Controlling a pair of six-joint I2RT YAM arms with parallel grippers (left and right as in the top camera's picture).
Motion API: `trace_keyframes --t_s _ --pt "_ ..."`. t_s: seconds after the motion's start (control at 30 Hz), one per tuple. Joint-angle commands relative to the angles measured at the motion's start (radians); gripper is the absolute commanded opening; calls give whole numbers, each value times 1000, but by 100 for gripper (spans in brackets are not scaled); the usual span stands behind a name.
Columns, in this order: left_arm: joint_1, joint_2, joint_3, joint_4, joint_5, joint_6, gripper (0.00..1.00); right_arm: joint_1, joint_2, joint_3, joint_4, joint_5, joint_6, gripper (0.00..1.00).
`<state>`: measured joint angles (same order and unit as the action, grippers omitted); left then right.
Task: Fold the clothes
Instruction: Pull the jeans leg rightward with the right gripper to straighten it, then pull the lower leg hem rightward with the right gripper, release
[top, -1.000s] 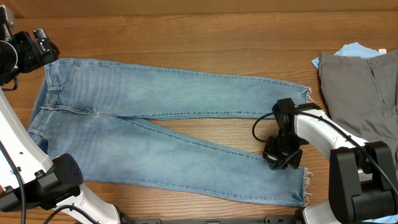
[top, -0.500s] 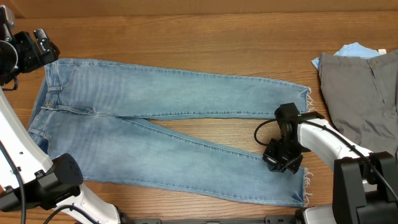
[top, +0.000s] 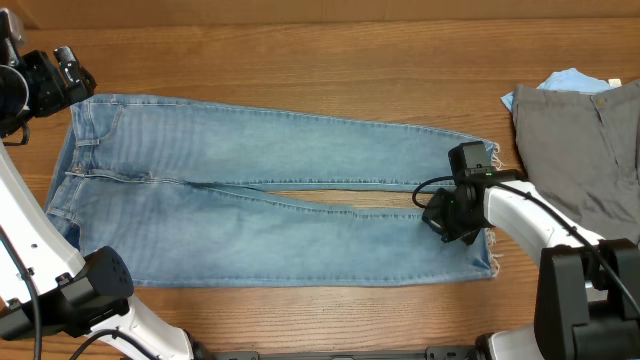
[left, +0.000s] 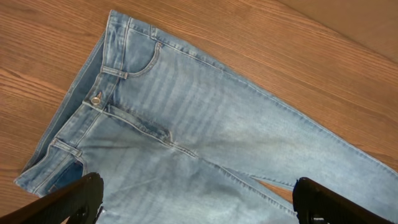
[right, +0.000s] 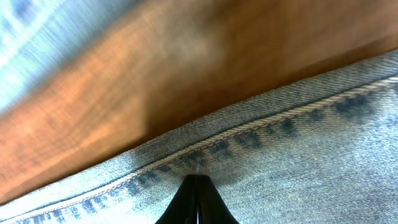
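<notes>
1. A wooden table (top: 300, 50) filled every view; nothing of the room beyond it showed.
2. The right gripper (top: 455, 212) was clenched, its fingertips (right: 196, 199) pressed together over the stitched inner seam of the jeans (top: 250, 190), low on the near leg (top: 300, 245) close to the frayed hem. It seemed to be pinching that denim edge.
3. The left gripper (left: 196, 202) was released, jaws wide apart, and hung over the waistband (left: 93, 102) at the far left without touching cloth.
4. The jeans lay flat, waist to the left and hems to the right. The near leg ran almost alongside the far leg (top: 300, 150), with a thin wedge of wood between them.
5. Grey trousers (top: 580, 150) sat over a bright-blue garment (top: 565, 80) at the right edge, well apart from the work.
6. My judgement: the step in hand was lining up the legs before the first fold.
7. The next move would call for letting go of the pinched leg and moving the right gripper to the hem of the far one.
</notes>
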<state>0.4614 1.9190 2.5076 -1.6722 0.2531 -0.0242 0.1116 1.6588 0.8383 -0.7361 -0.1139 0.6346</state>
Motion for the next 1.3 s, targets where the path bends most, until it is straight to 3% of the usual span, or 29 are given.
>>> trace_keyframes --t_s 0.0,0.23,0.47,0.73,0.87,0.9,1.0,1.03,1.1,1.17,1.27 --pt "-2 3 1 2 -1 -9 100 -63 94 5 39 216 -14 4" --pt "-2 3 1 2 -1 -9 100 -233 94 89 61 217 -165 4" --pt "-2 3 1 2 -1 -9 100 -242 94 128 168 84 -247 4" --pt "-2 3 1 2 -1 -10 100 -231 94 499 -161 -52 -300 4" --pt "-2 3 1 2 -1 -10 100 -189 94 548 -202 -53 -365 4" --pt "-2 3 1 2 -1 -9 100 -177 94 548 -211 -52 -382 7" --pt "-2 3 1 2 -1 -9 100 -163 94 548 -198 -30 -385 42" --pt "-2 3 1 2 -1 -9 100 -163 94 548 -181 -31 -384 49" --pt "-2 3 1 2 -1 -9 100 -163 94 554 -160 -30 -385 79" --pt "-2 3 1 2 -1 -10 100 -167 93 558 -161 -26 -385 99" --pt "-2 3 1 3 -1 -10 100 -195 92 567 -193 -7 -385 100"
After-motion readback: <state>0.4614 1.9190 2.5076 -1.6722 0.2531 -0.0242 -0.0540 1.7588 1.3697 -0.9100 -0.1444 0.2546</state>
